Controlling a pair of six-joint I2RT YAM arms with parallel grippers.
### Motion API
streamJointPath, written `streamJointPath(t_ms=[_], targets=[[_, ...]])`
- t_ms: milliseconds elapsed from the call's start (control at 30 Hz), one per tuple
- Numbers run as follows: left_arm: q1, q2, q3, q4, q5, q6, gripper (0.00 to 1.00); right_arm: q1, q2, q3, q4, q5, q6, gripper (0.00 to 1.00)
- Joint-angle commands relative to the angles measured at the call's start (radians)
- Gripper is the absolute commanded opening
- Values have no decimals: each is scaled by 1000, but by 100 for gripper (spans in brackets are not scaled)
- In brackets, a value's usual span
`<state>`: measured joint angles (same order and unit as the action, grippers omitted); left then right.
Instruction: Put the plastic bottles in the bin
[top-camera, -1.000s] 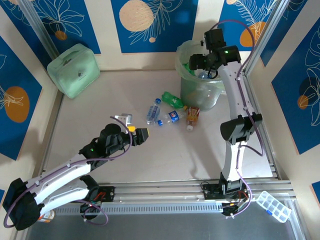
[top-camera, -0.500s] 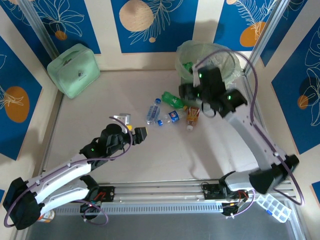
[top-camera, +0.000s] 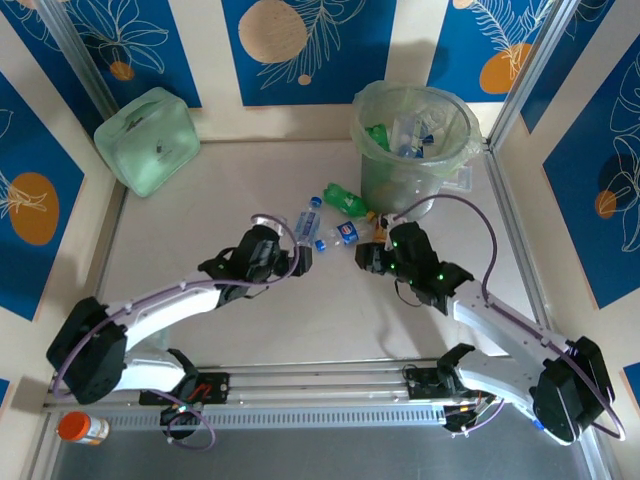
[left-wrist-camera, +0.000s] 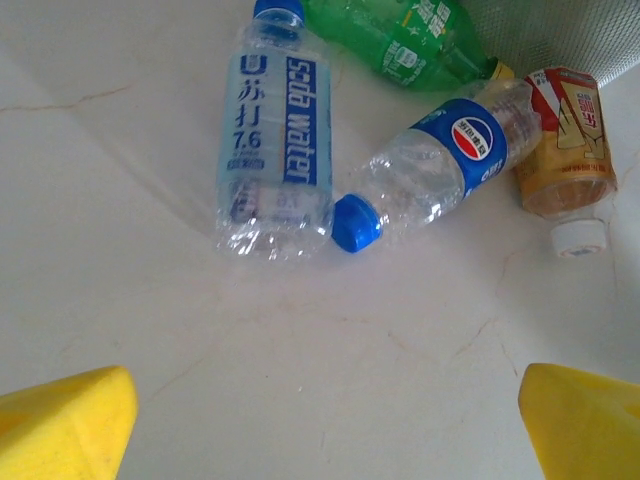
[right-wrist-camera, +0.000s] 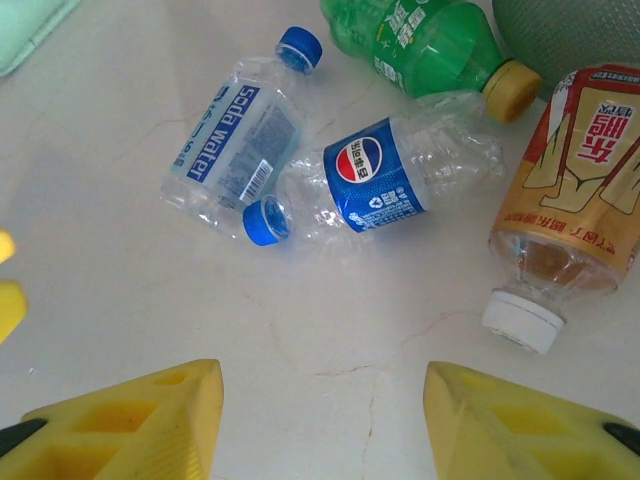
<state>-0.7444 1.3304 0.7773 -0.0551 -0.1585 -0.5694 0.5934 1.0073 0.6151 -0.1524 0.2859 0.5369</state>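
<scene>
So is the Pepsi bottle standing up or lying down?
Lying down. The Pepsi bottle rests on its side on the table, and it looks crumpled.

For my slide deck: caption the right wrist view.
Right gripper, jaws apart, facing soda water bottle, Pepsi bottle, green bottle and orange-labelled bottle.

Bare table left of bottles — bin crowds their right.

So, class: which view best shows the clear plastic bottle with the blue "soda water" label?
Left wrist: the soda water bottle lies whole, large, label readable. Right wrist shows it whole but smaller; top external, tiny.
</scene>
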Motion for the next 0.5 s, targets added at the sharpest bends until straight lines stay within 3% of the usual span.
streamJointPath(t_ms=[0, 233, 467], targets=[[27, 101, 121, -74, 20, 10, 98, 14, -76, -36, 201, 24, 31, 56], [120, 372, 340, -151, 78, 45, 97, 13, -199, -112, 235, 96, 37, 56], [155, 520, 485, -196, 140, 113, 96, -30, -207, -109, 228, 46, 51, 56]])
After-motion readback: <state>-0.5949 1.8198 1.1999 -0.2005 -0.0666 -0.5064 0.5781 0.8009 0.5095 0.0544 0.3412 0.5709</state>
